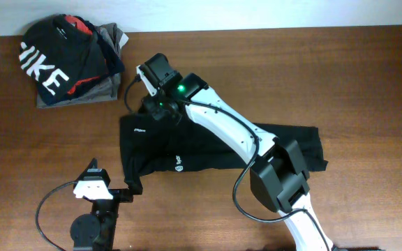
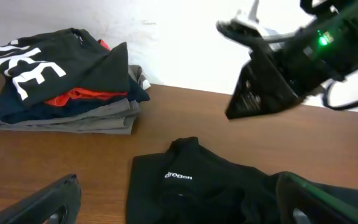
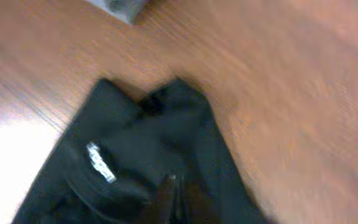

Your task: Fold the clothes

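The clothes (image 1: 201,157), long black leggings with a small white round logo and white lettering, lie spread across the middle of the table. My right gripper (image 1: 160,108) is at their top left edge. In the blurred right wrist view its fingers (image 3: 178,198) look nearly closed and empty, in the air above the black fabric (image 3: 123,137). My left gripper (image 1: 132,185) is at the garment's lower left corner. In the left wrist view its fingers (image 2: 179,208) are wide apart with the lettered fabric (image 2: 191,193) between them, not gripped.
A pile of folded garments (image 1: 72,63), a black top with big white letters over red and grey ones, sits at the back left, also in the left wrist view (image 2: 67,81). The right arm (image 1: 229,129) reaches across the leggings. Bare wood lies on all sides.
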Controlling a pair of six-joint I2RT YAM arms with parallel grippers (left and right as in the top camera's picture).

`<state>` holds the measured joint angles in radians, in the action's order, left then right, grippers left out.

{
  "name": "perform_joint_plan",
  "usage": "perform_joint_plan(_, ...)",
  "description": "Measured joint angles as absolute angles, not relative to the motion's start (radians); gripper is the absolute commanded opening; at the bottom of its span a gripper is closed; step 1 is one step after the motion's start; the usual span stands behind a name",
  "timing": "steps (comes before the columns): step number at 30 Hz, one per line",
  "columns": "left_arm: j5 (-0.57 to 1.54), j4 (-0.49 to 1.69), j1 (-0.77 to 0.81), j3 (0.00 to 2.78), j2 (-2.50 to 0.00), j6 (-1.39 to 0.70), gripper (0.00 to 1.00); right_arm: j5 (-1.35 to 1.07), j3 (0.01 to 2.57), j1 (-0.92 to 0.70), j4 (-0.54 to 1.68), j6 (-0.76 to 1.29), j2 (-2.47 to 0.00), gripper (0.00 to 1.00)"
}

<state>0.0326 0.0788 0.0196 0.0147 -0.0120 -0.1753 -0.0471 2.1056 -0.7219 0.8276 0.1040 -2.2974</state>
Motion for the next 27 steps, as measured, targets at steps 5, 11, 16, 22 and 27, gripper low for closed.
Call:
perform_joint_plan(5, 0.032, 0.079, 0.02, 0.015, -0.012, -0.175, 0.99, -0.031, 2.04, -0.701, 0.912, 0.06, -2.297, 0.48)
perform_joint_plan(11, 0.032, 0.079, 0.02, 0.015, -0.012, -0.175, 1.0, -0.067, 1.86, -0.697, 0.853, -0.001, -2.298, 0.48)
perform_joint_plan(16, 0.032, 0.079, 0.02, 0.015, -0.012, -0.175, 0.99, -0.135, 1.795, -0.697, 0.778, -0.012, -2.298, 0.48)
perform_joint_plan(22, 0.032, 0.078, 0.02, 0.015, -0.012, -0.175, 0.99, -0.189, 1.795, -0.703, 0.741, -0.019, -2.298, 0.48)
perform_joint_plan(27, 0.033, 0.079, 0.02, 0.015, -0.012, -0.175, 0.99, -0.251, 1.799, -0.721, 0.751, -0.022, -2.298, 0.5)
